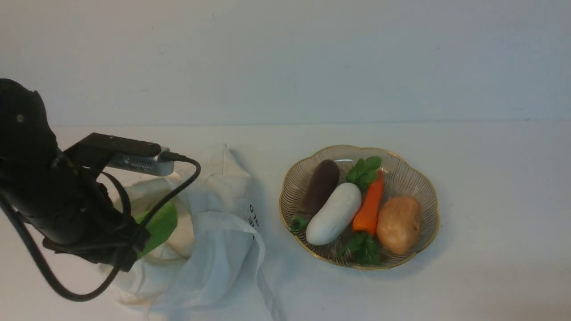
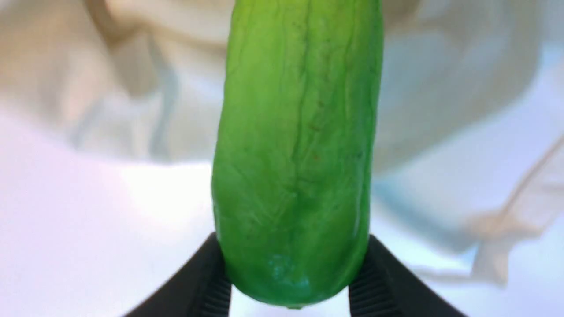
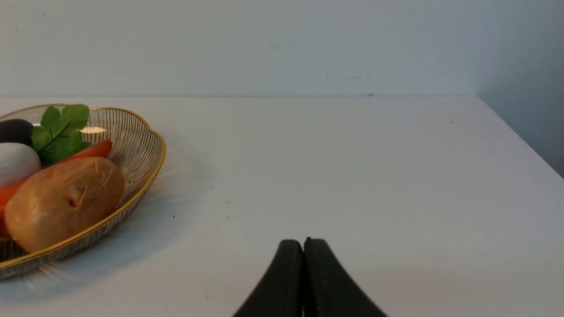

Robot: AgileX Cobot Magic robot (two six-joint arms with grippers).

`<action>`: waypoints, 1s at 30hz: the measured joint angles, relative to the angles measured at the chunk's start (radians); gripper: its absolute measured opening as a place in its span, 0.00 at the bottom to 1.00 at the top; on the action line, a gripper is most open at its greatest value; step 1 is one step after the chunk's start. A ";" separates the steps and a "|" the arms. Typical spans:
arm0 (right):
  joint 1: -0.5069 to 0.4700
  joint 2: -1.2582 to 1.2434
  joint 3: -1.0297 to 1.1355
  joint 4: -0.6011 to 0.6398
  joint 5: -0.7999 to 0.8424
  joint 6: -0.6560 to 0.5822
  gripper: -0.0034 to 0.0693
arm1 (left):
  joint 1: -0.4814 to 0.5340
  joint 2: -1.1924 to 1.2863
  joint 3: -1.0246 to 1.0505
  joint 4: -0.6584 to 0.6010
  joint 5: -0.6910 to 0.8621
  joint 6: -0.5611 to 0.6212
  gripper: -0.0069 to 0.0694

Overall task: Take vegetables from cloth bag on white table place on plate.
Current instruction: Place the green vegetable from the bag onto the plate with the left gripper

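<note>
green vegetable (image 2: 297, 154): bright green, darker streaks | plate (image 1: 408, 178): clear, gold rim | potato (image 1: 399, 225): tan-brown

The glossy green vegetable (image 2: 299, 145) slants above the slumped off-white cloth bag (image 1: 218, 196).

From here I can see the plate (image 3: 150, 176) holding a potato (image 3: 66, 202), a carrot (image 3: 94, 149), green leaves (image 3: 61, 132), a white radish (image 3: 15, 163) and a dark eggplant (image 3: 15, 131), while apart from that plate, over the white table (image 3: 352, 176), the right gripper (image 3: 306, 246) points forward, fingertips together.
</note>
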 joint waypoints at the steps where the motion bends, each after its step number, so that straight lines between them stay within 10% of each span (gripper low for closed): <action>1: 0.000 0.000 0.000 0.000 0.000 0.000 0.03 | 0.000 -0.023 0.005 0.003 0.018 -0.002 0.50; 16: 0.000 0.000 0.000 0.000 0.000 0.000 0.03 | -0.200 -0.320 0.024 -0.202 0.008 0.052 0.50; 22: 0.000 0.000 0.000 0.000 0.000 0.000 0.03 | -0.471 -0.135 -0.025 -0.216 -0.185 0.032 0.50; 30: 0.000 0.000 0.000 0.000 0.000 0.000 0.03 | -0.553 0.221 -0.262 -0.235 -0.336 0.024 0.50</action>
